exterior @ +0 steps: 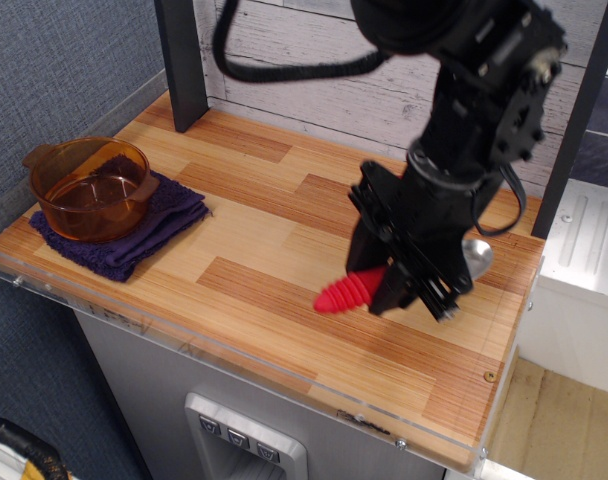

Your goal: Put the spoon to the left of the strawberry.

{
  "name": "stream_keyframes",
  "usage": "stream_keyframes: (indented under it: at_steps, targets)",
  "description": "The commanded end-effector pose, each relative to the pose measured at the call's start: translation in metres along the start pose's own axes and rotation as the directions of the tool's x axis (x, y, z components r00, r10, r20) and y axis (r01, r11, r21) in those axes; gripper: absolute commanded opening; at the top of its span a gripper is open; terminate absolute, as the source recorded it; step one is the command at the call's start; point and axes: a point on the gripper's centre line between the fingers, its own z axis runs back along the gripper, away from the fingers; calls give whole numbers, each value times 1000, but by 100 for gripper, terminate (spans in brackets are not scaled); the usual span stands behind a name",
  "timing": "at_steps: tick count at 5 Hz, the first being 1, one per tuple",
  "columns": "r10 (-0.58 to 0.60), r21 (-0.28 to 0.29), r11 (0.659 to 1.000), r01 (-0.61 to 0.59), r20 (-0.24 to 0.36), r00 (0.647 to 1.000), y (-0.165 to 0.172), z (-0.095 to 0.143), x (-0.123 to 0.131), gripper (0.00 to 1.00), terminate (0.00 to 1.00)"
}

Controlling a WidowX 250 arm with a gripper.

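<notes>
My gripper (382, 283) is shut on the spoon's ribbed red handle (346, 292) and holds it a little above the wooden table (264, 250), right of centre. The handle's tip sticks out to the left of the fingers. The spoon's shiny silver bowl (474, 256) shows to the right, behind the gripper body. The black arm covers the spot at the back right where the strawberry lies, so the strawberry is hidden.
An amber glass pot (89, 187) stands on a folded purple cloth (134, 235) at the left end of the table. A dark post (181, 60) rises at the back left. A white plank wall (314, 60) runs behind. The table's front edge is some way from the gripper.
</notes>
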Motion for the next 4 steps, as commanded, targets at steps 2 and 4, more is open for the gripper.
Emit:
stream_keyframes:
  at_steps: [2,4]
  targets:
    - [-363,144,924,355,29,931,61,30,-36,0,0]
    - [-490,207,858,471,53,870,111,36,-38,0,0]
